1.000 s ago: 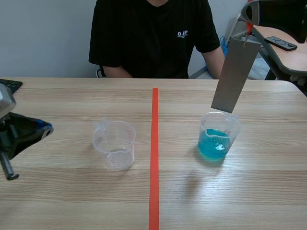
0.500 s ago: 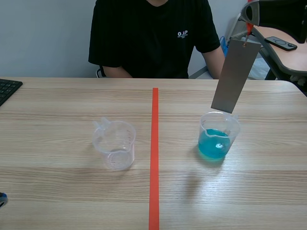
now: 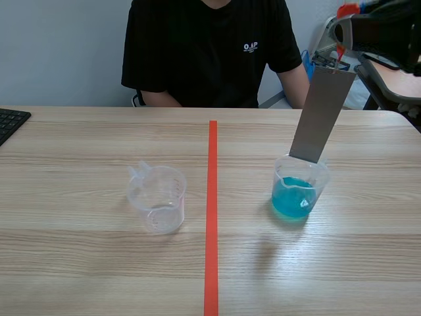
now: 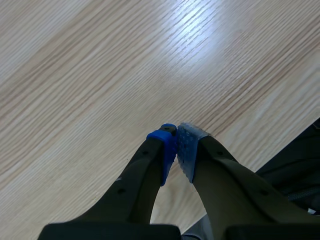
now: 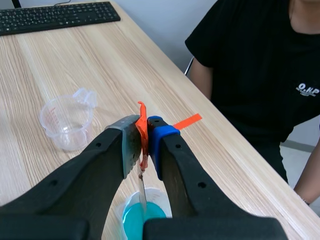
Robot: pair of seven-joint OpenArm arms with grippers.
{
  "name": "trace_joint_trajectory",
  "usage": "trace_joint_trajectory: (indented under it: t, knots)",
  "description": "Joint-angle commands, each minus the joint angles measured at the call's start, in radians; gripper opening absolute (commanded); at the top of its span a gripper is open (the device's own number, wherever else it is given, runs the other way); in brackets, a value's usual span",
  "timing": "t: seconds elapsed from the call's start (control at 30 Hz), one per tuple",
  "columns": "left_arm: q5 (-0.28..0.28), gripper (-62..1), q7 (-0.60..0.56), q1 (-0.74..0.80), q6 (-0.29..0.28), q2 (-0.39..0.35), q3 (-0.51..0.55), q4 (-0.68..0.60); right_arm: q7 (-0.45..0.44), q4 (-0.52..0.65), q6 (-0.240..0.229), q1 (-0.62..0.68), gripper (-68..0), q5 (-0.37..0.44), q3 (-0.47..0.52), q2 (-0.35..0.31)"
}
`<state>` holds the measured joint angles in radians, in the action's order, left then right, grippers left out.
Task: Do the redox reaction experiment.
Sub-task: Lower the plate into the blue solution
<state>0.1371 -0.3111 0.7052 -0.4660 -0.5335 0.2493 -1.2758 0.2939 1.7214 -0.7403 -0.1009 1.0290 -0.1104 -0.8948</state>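
Note:
A grey metal plate (image 3: 320, 112) hangs from an orange tab (image 3: 340, 49) that my right gripper (image 3: 342, 36) is shut on, high at the back right. The plate's lower end sits just inside the mouth of a clear beaker of blue liquid (image 3: 299, 191), right of the red tape. In the right wrist view the orange tab (image 5: 142, 127) is pinched in my right gripper (image 5: 143, 137), and the plate (image 5: 142, 192) hangs edge-on over the blue beaker (image 5: 131, 220). An empty clear beaker (image 3: 158, 197) stands left of the tape. My left gripper (image 4: 176, 145) is shut on nothing over bare wood.
A person in a black shirt (image 3: 210, 52) sits across the table. A black keyboard (image 3: 10, 122) lies at the far left edge. The left wrist view shows the table edge (image 4: 280, 150) close beside the gripper. The empty beaker (image 5: 67, 122) stands beyond the right gripper.
The left arm has pulled back out of the scene view. The right gripper has lowered the plate slightly, so its lower end now reaches into the blue beaker's mouth.

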Motion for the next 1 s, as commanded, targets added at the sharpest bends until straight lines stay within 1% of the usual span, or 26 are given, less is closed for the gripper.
trace_joint_trajectory:
  t: [0.0,0.17,0.3,0.53,0.7,0.97]
  knots:
    - [-0.013,-56.8,-0.014,0.012,0.024,0.010,0.009,-0.024,-0.019,0.003,-0.005,-0.008,-66.0,-0.004,0.017,0.006]
    - [-0.014,-56.8,-0.014,0.048,0.108,0.039,0.009,-0.053,-0.024,-0.004,-0.005,0.006,-66.0,-0.021,0.017,0.021]
    - [-0.013,-56.8,-0.014,0.062,0.187,0.064,0.009,-0.072,-0.031,-0.035,-0.005,0.006,-66.0,-0.048,0.016,0.051]
    - [-0.013,-56.8,-0.035,0.062,0.297,0.110,0.008,-0.074,-0.055,-0.095,-0.005,0.006,-66.0,-0.106,0.016,0.107]
    - [-0.013,-56.8,-0.036,0.061,0.316,0.135,0.008,-0.074,-0.081,-0.134,-0.005,0.006,-66.0,-0.184,0.013,0.158]
    - [-0.013,-56.8,-0.036,0.061,0.319,0.140,0.008,-0.074,-0.163,-0.226,-0.005,0.003,-66.0,-0.336,-0.045,0.236]
